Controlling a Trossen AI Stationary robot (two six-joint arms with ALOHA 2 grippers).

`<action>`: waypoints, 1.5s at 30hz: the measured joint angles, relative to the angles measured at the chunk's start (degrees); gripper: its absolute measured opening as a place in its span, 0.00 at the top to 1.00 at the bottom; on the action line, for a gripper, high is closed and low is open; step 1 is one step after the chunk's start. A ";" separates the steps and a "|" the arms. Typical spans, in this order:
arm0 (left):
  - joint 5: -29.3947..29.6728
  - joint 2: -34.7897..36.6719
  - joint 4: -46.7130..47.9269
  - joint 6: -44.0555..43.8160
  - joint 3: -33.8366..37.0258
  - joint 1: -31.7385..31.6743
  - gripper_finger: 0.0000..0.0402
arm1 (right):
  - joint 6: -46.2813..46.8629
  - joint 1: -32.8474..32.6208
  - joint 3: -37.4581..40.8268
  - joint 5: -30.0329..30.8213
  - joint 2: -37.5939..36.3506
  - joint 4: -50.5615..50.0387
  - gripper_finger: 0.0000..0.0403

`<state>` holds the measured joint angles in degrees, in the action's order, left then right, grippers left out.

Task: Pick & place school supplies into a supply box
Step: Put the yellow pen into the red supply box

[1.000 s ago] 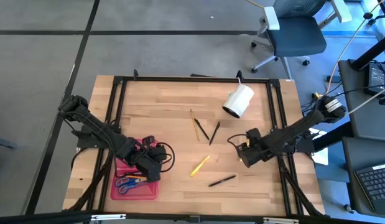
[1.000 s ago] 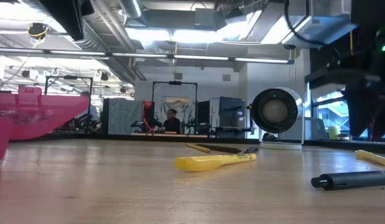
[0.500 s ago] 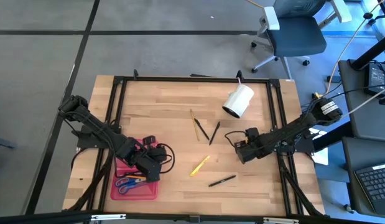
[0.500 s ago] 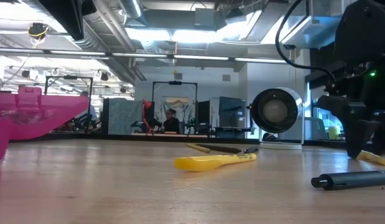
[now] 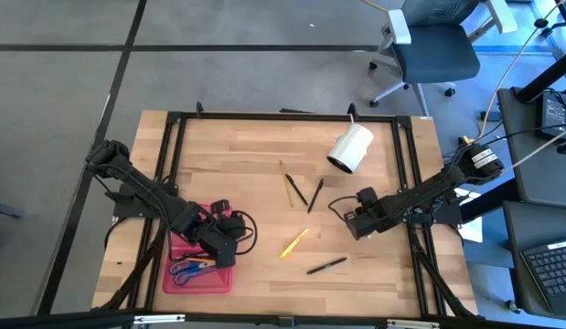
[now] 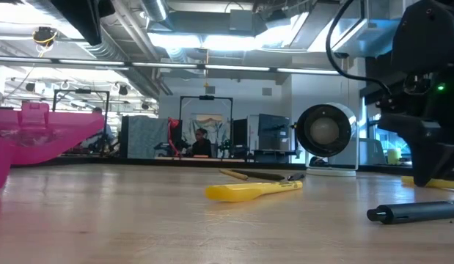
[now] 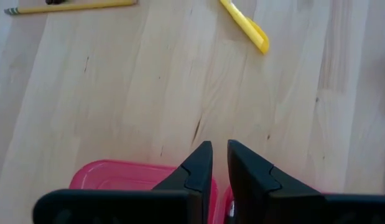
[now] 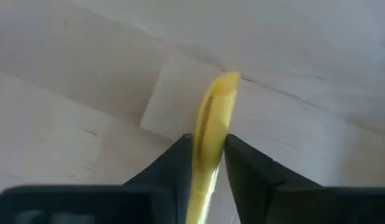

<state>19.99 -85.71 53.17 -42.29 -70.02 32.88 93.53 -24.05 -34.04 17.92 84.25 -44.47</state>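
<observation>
A red supply box (image 5: 198, 272) lies open at the table's near left, with blue-handled scissors (image 5: 184, 270) inside. My left gripper (image 5: 229, 243) hovers at the box's right side, its fingers nearly together with nothing between them (image 7: 220, 144). Toward the table's right, my right gripper (image 5: 357, 223) is down at the tabletop, shut on a yellow pen (image 8: 211, 118). A second yellow pen (image 5: 294, 242), a black pen (image 5: 326, 266), a pencil (image 5: 287, 183) and another black pen (image 5: 314, 195) lie loose on the wood. My right gripper pinches the yellow pen's two long sides (image 8: 204, 146) between its two fingers, which stand across the pen. They come from above, pointing steeply down. The pen's free end (image 8: 227, 79) reaches out past the fingertips and lies low over the wood.
A white cylinder (image 5: 350, 148) lies on its side at the far right of the table. Black frame rails (image 5: 406, 164) run along the table's edges. Bare wood lies between the box and the loose pens. An office chair (image 5: 429, 50) stands beyond the far edge.
My right gripper has come down to the tabletop and a little toward the table's left, over the yellow pen at the right, and its fingers now stand against the pen's sides. The pen stays on the wood.
</observation>
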 joint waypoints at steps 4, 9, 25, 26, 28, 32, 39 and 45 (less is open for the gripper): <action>2.78 0.00 -5.67 0.09 1.11 0.00 0.89 | -4.13 0.00 0.00 -0.13 0.00 0.00 0.81; 3.50 -0.04 -14.16 3.96 3.45 0.00 0.90 | -6.64 0.00 0.06 0.34 0.02 0.02 0.84; 6.28 -0.04 -62.33 12.70 24.23 -3.82 0.85 | -23.62 -0.21 -12.42 7.72 0.11 0.61 0.84; 4.91 -0.04 -67.90 14.42 26.31 -4.52 0.84 | -25.93 -0.29 -13.99 9.58 0.09 1.92 0.83; 2.78 -0.04 -77.71 17.57 30.27 -6.09 0.81 | -31.58 -0.82 -16.53 13.29 0.07 5.61 0.83; 0.72 -0.04 -93.67 23.59 36.99 -9.13 0.76 | -46.88 -2.40 -19.47 20.50 0.00 21.91 0.84; -8.76 -4.84 -111.08 37.46 40.48 -11.45 0.70 | -76.99 -3.97 -18.05 22.42 0.75 60.15 0.83; -9.40 -12.77 -117.82 40.60 37.72 -12.50 0.70 | -88.25 -3.37 -18.02 15.57 4.37 76.81 0.83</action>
<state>10.59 -98.48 -64.65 -1.69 -32.30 20.38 5.28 -27.42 -52.06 33.49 88.61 32.35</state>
